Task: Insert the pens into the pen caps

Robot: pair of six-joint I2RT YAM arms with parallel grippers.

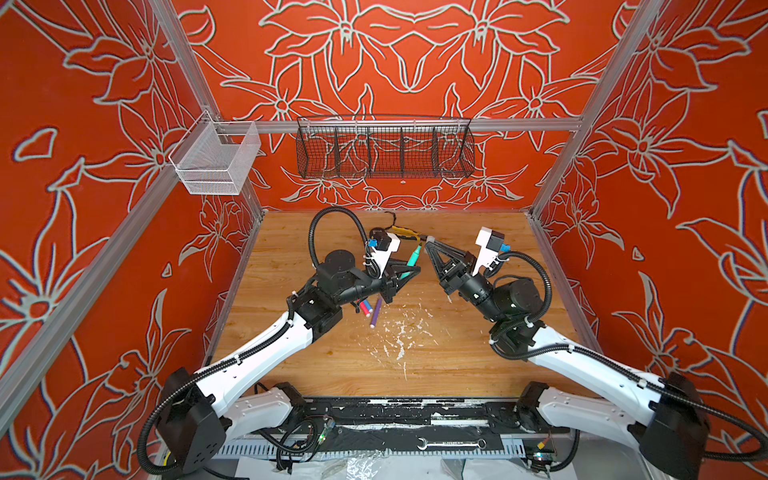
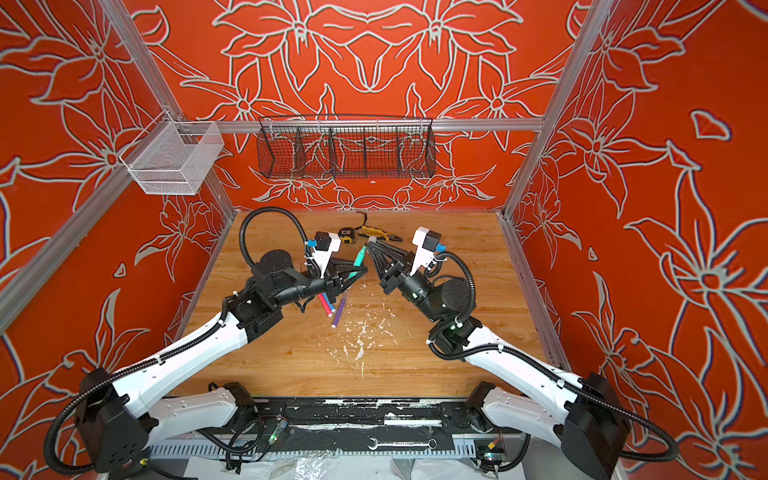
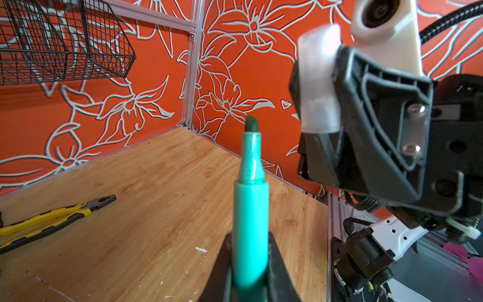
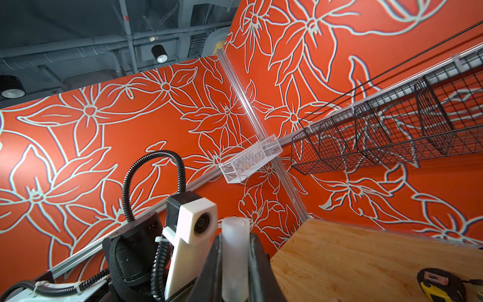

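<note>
- The green pen [image 3: 250, 209] was pictured pinched by its barrel between the fingers of the left gripper [image 1: 409, 272]. It was held clear of the wooden table [image 1: 457, 357], on the robot's side of the yellow-and-black pliers [image 2: 380, 235], with its dark chisel tip bared.
- A clear pen cap [image 4: 235, 251] was clamped between the fingers of the right gripper [image 1: 431, 242]. It too was held in the air, closer to the pliers than the pen's tip was.
- Tip and cap were shown near each other but apart. In the left wrist view the tip was aimed beside the cap, not into it.
- The step in hand was judged to be the lining-up of this pen with its cap, with insertion not yet begun.
- The next move was judged to call for the cap's open end to be faced toward the tip. The two axes would then have to be brought into line and the pen pushed straight in.
- Which end of the cap was open could not be told for certain.
- A pink-red pen [image 2: 324, 304], a blue pen [image 2: 330, 303] and a purple pen [image 2: 339, 311] were seen lying on the table. All three lay well to the robot's side of the pliers, beneath the left arm, and whether they were capped could not be made out.
- No other caps could be picked out.
</note>
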